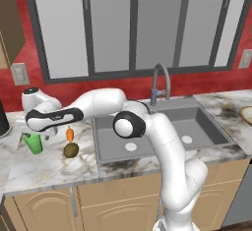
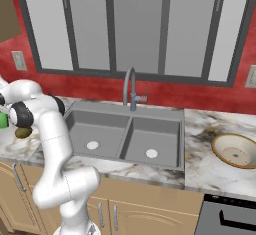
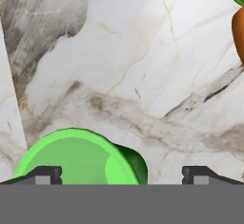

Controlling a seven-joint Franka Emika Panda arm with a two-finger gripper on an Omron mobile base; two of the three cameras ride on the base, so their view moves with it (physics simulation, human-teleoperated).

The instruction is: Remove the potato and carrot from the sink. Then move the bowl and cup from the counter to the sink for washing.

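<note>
While the potato and carrot already lie out on the white marble counter (image 1: 54, 168) left of the grey double-basin sink (image 1: 162, 127), I take the step in hand to be the small bright green tapered cup (image 1: 34, 143). It stands upright on the counter near the left end, with the tiny orange carrot (image 1: 70, 135) and the roundish olive-brown potato (image 1: 71, 150) just beside it toward the sink. The wide tan-beige bowl (image 2: 235, 150) sits well apart, on the counter to the right of the sink.

I judge the cup to be light, stiff and smooth-walled, so it may slip or tip if nudged off-centre. Because it tapers, I would take it across the upper wall just under the rim, fingers on opposite sides, and squeeze squarely so it does not squirt downward out of the grip.

My gripper (image 3: 122, 175) stands wide apart, as wide as it goes, and holds nothing. In the hand view the cup's open mouth (image 3: 78, 158) sits low, nearer one dark fingertip (image 3: 47, 174) than the other, so the cup is off-centre between the jaws. I cannot tell from these views whether a fingertip touches the rim. I would shift the hand to centre the cup before closing. The carrot lies at the far edge of that view, clear of the fingers.
</note>
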